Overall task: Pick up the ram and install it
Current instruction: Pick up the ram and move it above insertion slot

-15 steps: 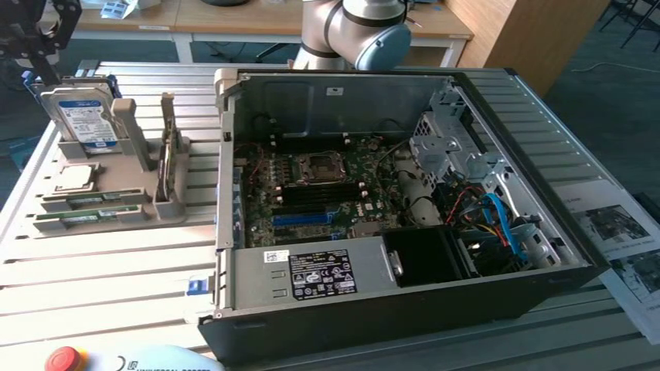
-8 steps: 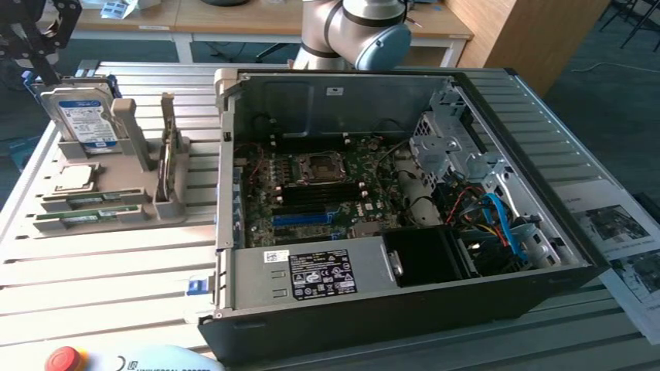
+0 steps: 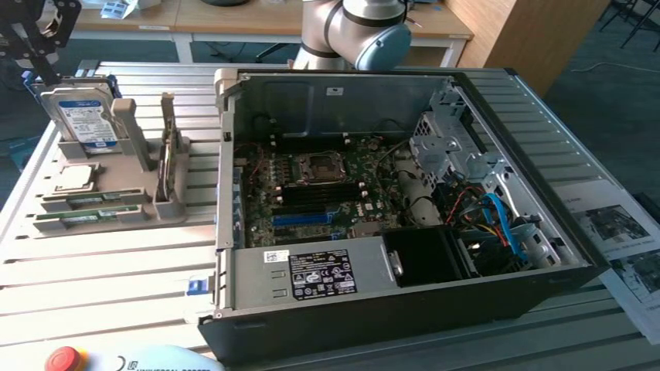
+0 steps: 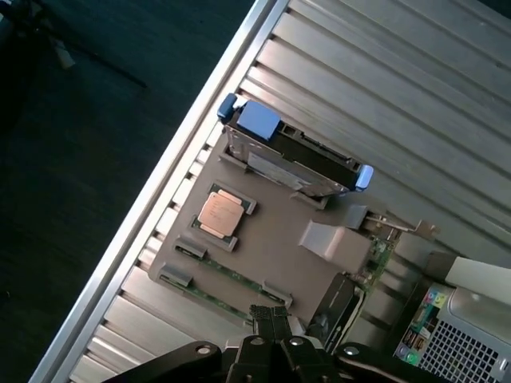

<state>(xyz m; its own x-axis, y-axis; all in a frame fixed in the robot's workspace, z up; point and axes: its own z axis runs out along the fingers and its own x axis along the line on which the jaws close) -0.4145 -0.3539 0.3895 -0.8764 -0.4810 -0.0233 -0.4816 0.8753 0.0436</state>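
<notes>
Hovering over the grey parts holder (image 4: pixel 271 251), your fingers (image 4: pixel 263 319) are closed together and empty. The ram (image 3: pixel 91 203) sits slotted in that holder, on the exterior view's left of the computer case (image 3: pixel 309 100). Judged: approach stage; grasping calls for parted fingers aligned across the stick.

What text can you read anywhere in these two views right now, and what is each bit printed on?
"UNIVERSAL", followed by a word cut off at the picture's edge: on the pendant.
Power supply label: print too small to read.
Hard drive label: too small to read.
Printed sheets: blurred, unreadable.
</notes>
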